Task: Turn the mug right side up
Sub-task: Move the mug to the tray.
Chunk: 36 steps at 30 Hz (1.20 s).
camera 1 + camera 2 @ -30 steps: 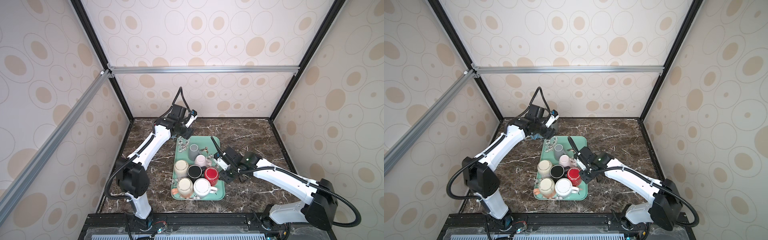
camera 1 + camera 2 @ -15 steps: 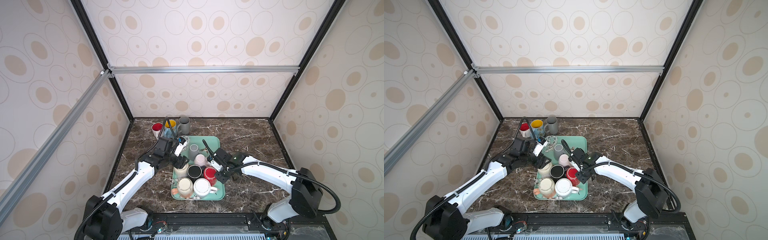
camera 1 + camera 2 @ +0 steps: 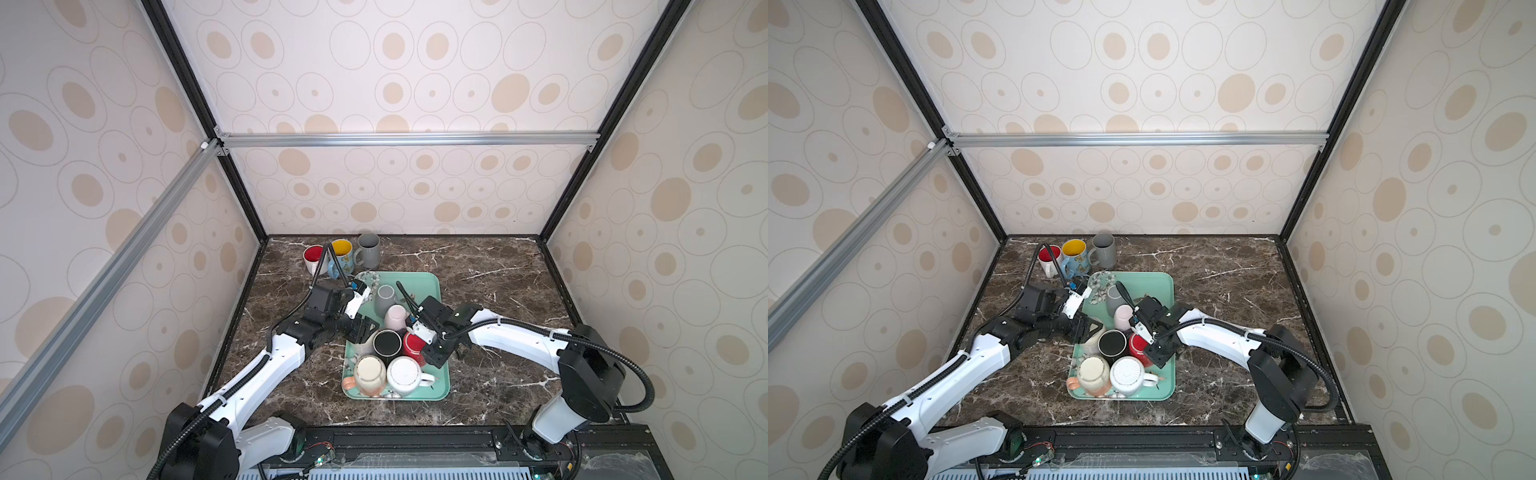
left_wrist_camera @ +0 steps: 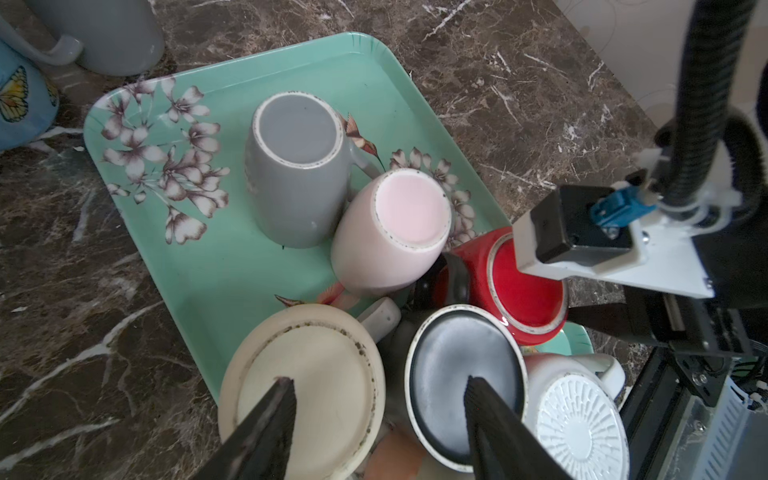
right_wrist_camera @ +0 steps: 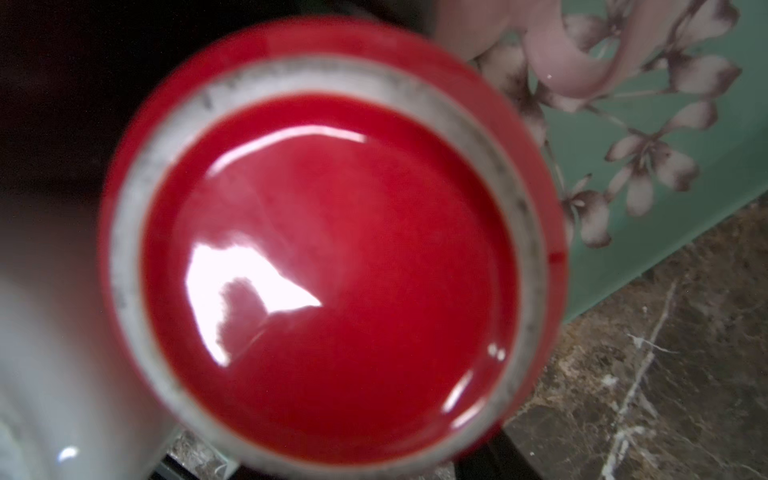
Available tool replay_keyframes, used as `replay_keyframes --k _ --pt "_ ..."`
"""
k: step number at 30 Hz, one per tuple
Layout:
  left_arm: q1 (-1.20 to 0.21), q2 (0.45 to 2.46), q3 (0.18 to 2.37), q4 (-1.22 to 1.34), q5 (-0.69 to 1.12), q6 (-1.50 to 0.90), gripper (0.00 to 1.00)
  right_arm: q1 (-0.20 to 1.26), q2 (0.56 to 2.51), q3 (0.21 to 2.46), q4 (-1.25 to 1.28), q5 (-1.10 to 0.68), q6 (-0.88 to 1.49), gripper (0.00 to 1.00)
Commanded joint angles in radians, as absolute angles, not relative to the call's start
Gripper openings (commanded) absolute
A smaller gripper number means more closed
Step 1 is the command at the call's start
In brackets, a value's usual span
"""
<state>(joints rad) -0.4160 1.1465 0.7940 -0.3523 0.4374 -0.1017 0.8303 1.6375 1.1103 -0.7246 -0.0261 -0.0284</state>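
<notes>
The left gripper (image 4: 378, 384) is back from the far corner and hovers, jaws apart, over the cream mug (image 4: 307, 382) on the green tray (image 4: 216, 266). The right gripper (image 3: 430, 353) has settled on the inverted red mug (image 5: 332, 270), probably next to be turned, though I cannot tell whether its jaws clamp it. Behind the tray, three upright mugs (image 3: 341, 251) stand finished.

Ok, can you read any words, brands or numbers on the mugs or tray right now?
No text can be read anywhere.
red mug: dark marks on its pale base ring, too blurred to read.
tray: flowers and birds only.
blue mug: butterfly picture, no words.
white mug: ribbed base, no letters.
</notes>
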Motion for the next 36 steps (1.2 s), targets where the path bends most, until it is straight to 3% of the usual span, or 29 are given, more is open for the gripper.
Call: replay_keyframes --k 1,11,21,29,36 --pt "-0.416 1.149 0.835 -0.335 0.45 -0.121 0.66 0.833 1.654 1.14 -0.636 -0.057 -0.04 0.5" --pt "-0.416 1.179 0.841 -0.321 0.448 -0.132 0.66 0.834 1.608 1.044 -0.514 -0.024 -0.006 0.41" --pt "-0.416 1.219 0.855 -0.289 0.461 -0.156 0.66 0.834 1.54 0.953 -0.447 0.11 0.079 0.17" --pt "-0.416 1.259 0.899 -0.298 0.465 -0.142 0.66 0.833 1.456 0.862 -0.388 0.207 0.214 0.11" --pt "-0.417 1.262 0.885 -0.266 0.494 -0.163 0.66 0.834 1.498 0.891 -0.399 0.223 0.254 0.1"
